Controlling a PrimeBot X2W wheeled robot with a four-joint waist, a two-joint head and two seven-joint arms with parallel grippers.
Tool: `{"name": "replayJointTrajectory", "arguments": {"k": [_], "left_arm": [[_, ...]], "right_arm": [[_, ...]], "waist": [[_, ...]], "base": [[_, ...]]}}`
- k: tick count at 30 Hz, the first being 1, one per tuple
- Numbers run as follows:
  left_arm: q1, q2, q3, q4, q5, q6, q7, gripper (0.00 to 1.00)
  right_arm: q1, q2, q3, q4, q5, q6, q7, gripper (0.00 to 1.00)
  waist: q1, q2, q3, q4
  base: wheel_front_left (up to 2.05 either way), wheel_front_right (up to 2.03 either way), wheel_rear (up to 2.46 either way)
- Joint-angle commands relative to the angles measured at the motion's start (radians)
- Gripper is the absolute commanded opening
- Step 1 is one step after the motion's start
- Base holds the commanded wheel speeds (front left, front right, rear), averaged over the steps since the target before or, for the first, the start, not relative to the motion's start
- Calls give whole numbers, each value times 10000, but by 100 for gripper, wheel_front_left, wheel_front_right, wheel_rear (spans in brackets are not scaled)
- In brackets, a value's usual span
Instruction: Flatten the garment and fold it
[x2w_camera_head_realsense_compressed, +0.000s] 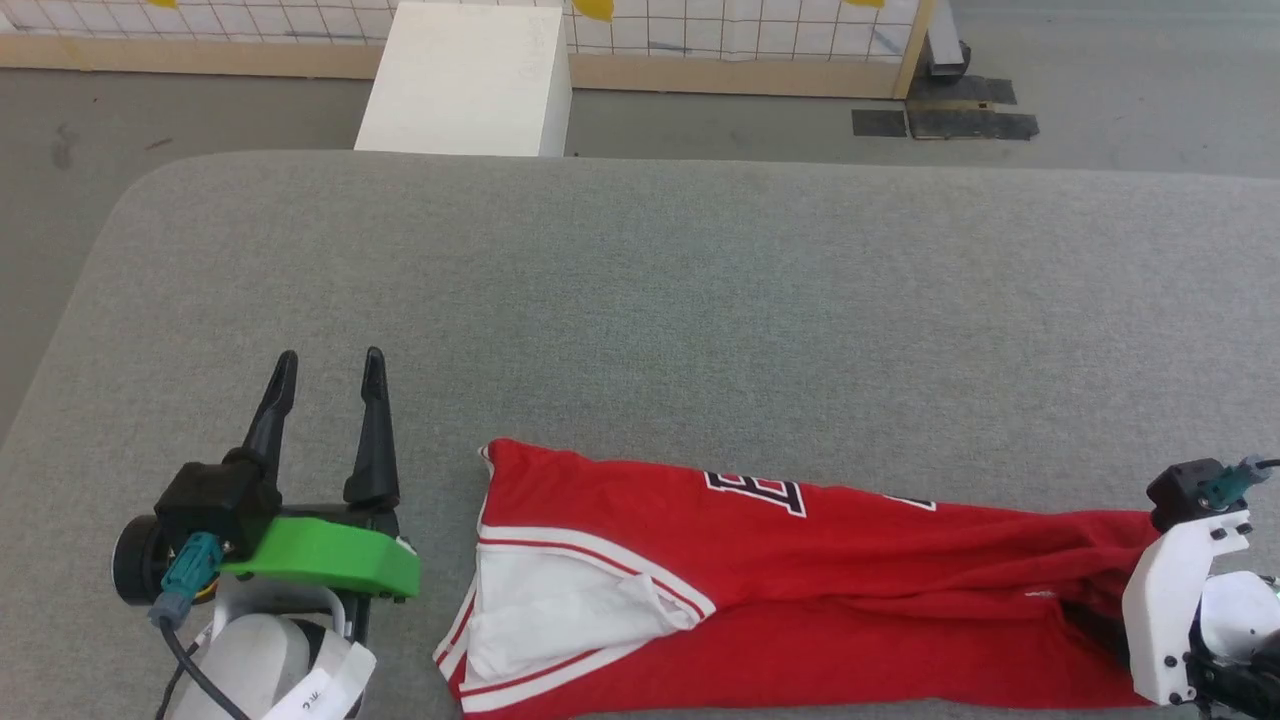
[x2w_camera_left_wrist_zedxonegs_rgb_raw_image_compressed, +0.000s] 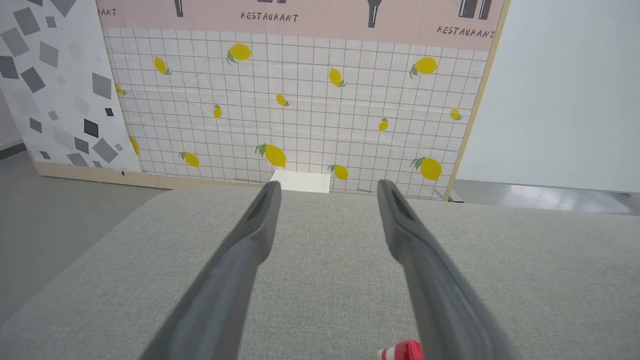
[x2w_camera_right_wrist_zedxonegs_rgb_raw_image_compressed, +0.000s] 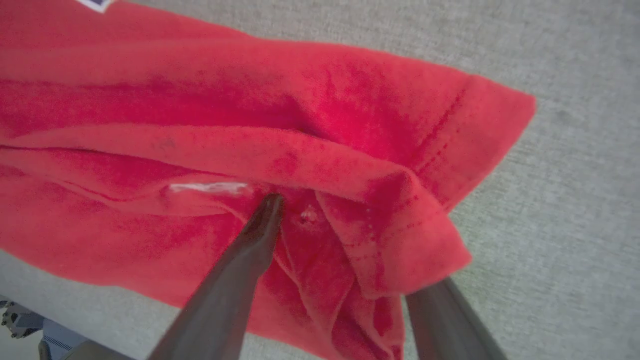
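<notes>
Rumpled red garment (x2w_camera_head_realsense_compressed: 850, 560), nubbly grey surface (x2w_camera_head_realsense_compressed: 640, 300)

At lower left of the head view, the left gripper (x2w_camera_head_realsense_compressed: 331, 360) has two long, tapering black fingers (x2w_camera_head_realsense_compressed: 372, 430) set in a black housing (x2w_camera_head_realsense_compressed: 215, 495) above a bright green bracket (x2w_camera_head_realsense_compressed: 320, 565). A teal plug (x2w_camera_head_realsense_compressed: 190, 570) trails a black cable (x2w_camera_head_realsense_compressed: 195, 670), and the pale forearm (x2w_camera_head_realsense_compressed: 250, 660) wears a white printed label (x2w_camera_head_realsense_compressed: 320, 690). At lower right, a white bracket (x2w_camera_head_realsense_compressed: 1165, 610) dotted with dark screws carries a black block (x2w_camera_head_realsense_compressed: 1182, 490) and a second teal plug (x2w_camera_head_realsense_compressed: 1225, 485). In the left wrist view the fingers look matte grey.
</notes>
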Motion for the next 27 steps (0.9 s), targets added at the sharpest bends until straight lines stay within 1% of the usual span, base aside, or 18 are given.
{"name": "replayJointTrajectory", "arguments": {"k": [1, 5, 12, 18, 19, 22, 24, 27], "left_arm": [[57, -53, 72, 34, 199, -91, -77, 100], [90, -113, 167, 67, 281, -187, -77, 100], [136, -247, 285, 101, 389, -319, -77, 100], [87, -312, 316, 115, 452, -384, -78, 100], [74, -346, 332, 145, 465, -414, -78, 100], [102, -375, 373, 167, 470, -433, -78, 100], [126, -400, 405, 162, 472, -458, -78, 100], [173, -428, 477, 174, 483, -494, -78, 100]], "right_arm": [[-8, 40, 91, 339, -110, -21, 37, 0], [-45, -14, -83, 535, -238, -21, 145, 0], [-244, -319, -1137, 1095, -771, -21, 84, 0], [-542, -570, -2366, 1840, -1524, -21, 93, 0], [-708, -560, -2779, 2179, -1949, -21, 62, 0], [-873, -423, -2877, 2197, -2180, -21, 46, 0], [-908, -369, -2735, 2011, -2232, -21, 62, 0], [-769, -541, -2041, 1334, -2214, -21, 236, 0]], "waist": [[0, 0, 18, 10], [0, 0, 4, -2], [0, 0, 56, -67], [0, 0, 173, -52], [0, 0, 177, -48], [0, 0, 117, -80], [0, 0, 56, -98], [0, 0, -86, -159]], "base": [[0, 0, 0], [0, 0, 0], [0, 0, 0], [0, 0, 0], [0, 0, 0], [0, 0, 0], [0, 0, 0], [0, 0, 0]]}}
